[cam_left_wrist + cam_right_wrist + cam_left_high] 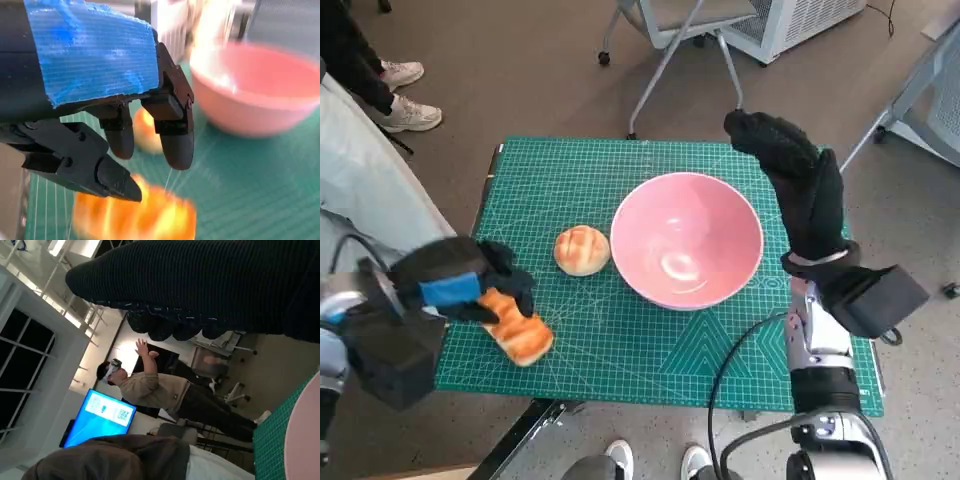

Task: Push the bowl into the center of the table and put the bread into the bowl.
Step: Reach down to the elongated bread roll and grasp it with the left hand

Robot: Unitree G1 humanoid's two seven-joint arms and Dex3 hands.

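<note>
A pink bowl (687, 238) stands on the green mat (620, 350), right of the mat's middle. A round bun (582, 250) lies just left of it. A long golden bread (518, 330) lies near the mat's front left corner. My left hand (460, 280) hovers over the long bread's left end with its fingers (175, 145) apart and nothing gripped. The left wrist view is blurred; it shows the long bread (135, 215), the bun (147, 132) and the bowl (255, 95). My right hand (795, 175) is raised, fingers straight, beside the bowl's far right rim. The bowl's edge (305, 440) shows in the right wrist view.
The table is small and the mat reaches its edges. A wheeled chair (670, 30) stands behind the table. A person's shoes (405, 95) show at the far left and feet (620, 460) at the front. A person (150, 385) wearing a headset stands in the background.
</note>
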